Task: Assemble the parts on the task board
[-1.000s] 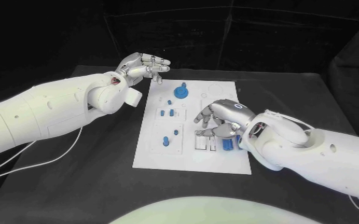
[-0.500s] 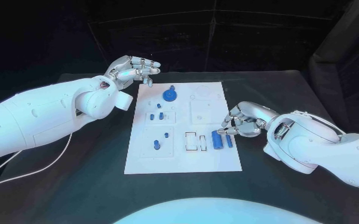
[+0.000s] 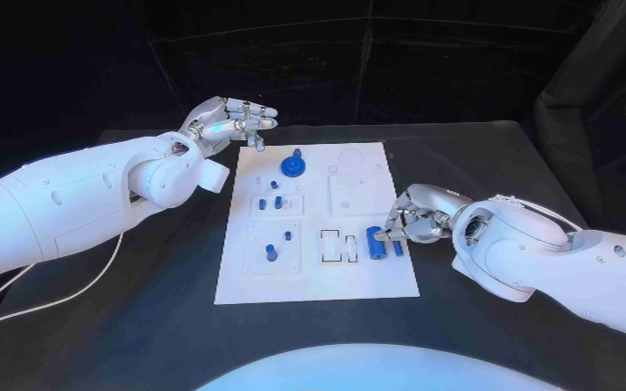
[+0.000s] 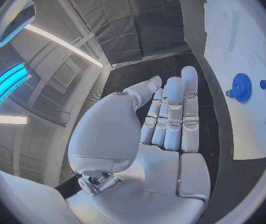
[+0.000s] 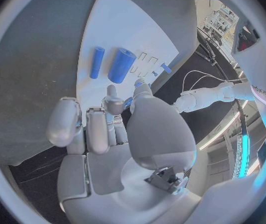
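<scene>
Head view: white rectangular task board [image 3: 327, 269] lying mid-table on black table [image 3: 156, 319], one silver hand at either side.

Left hand [image 3: 232, 123] raised beyond board's far left corner, fingers spread, holding nothing. Right hand [image 3: 415, 214] at board's right edge, fingers curled in, empty. Thick blue cylinder [image 3: 374, 243] and thin blue rod [image 3: 396, 247] lying just beside it; blue gear [image 3: 294, 166] standing near far end.

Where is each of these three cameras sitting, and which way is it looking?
Head view: on the robot's head, looking down at the task board; both white arms, the left hand and the right hand show.
Left wrist view: behind the left hand, facing along its straight fingers past the board's blue gear.
Right wrist view: behind the right hand, facing two blue cylinders.
Shared: all three show the board.
</scene>
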You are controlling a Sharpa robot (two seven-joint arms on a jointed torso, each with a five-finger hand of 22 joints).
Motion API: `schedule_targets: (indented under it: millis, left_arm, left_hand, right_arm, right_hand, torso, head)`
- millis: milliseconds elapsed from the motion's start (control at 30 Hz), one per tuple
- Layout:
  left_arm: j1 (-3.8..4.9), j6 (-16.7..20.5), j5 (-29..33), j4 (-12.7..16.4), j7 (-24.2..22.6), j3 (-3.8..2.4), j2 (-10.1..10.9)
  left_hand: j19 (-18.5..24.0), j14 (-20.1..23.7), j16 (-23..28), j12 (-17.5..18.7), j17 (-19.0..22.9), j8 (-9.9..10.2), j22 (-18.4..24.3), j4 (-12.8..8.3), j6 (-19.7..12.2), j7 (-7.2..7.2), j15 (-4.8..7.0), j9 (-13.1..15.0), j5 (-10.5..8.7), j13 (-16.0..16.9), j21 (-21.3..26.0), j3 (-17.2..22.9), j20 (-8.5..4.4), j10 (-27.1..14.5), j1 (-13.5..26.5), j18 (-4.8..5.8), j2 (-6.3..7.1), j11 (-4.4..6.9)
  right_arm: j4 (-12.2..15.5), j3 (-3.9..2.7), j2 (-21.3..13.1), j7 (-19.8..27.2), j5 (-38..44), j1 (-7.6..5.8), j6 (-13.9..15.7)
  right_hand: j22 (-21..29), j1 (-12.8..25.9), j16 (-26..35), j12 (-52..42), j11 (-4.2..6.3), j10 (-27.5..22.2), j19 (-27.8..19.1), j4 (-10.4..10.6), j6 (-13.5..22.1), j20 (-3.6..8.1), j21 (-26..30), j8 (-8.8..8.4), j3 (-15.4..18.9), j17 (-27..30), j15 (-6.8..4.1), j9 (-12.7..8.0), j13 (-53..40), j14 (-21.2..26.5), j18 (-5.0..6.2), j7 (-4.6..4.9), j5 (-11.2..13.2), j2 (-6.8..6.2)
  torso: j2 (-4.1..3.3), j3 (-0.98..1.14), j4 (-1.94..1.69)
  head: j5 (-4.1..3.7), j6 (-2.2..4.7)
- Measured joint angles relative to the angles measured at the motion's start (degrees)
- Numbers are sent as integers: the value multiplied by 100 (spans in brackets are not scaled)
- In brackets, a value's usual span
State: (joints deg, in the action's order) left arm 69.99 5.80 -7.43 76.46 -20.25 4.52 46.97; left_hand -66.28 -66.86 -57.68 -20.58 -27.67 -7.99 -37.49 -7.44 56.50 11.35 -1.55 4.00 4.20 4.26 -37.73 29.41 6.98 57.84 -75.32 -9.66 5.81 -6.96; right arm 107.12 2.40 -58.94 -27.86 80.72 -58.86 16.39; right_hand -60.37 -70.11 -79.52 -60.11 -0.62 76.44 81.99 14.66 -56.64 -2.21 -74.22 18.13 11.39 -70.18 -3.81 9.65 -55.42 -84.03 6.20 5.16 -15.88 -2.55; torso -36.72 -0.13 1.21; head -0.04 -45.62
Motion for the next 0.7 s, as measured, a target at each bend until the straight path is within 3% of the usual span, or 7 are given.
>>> schedule_targets:
  millis: [700]
  left_arm:
    - [-4, -13, 0, -5, 7, 1, 4]
  left_hand:
    - [0, 0, 0, 0, 0, 0, -1, 0, 0, 0, 0, 0, 0, 1, 0, 0, 0, 0, 0, 0, 0, 0]
  right_arm:
    - [-325, 1, 560, -502, 433, 158, -462]
  right_hand:
    - [-41, 0, 0, 0, 0, -41, 0, 77, 80, 0, -24, 96, 77, -26, 1, 76, -30, 0, 1, 2, -29, 0]
  torso:
    - [-9, -6, -7]
  head:
    - [2, -60]
